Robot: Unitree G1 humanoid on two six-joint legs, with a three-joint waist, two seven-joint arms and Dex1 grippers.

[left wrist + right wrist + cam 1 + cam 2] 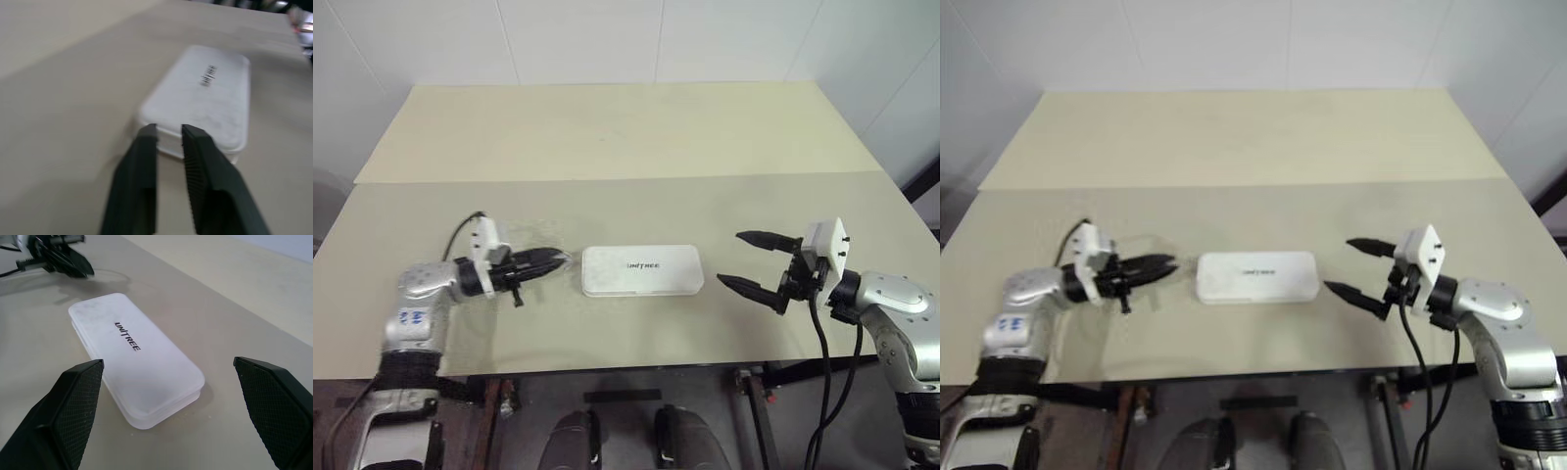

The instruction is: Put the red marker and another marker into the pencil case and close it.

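The white pencil case lies shut and flat on the table, its lid with the dark lettering facing up. The red marker and the other marker are out of view. My left gripper hovers level just off the case's left end, pointing at it; in the left wrist view its fingers stand a narrow gap apart with nothing between them. To the right of the case my right gripper is open wide and empty, aimed at the case's right end and not touching it.
The beige table runs far back to a white wall, with a seam line across its middle. Its front edge lies close below the case. Black cables hang from the right wrist past that edge.
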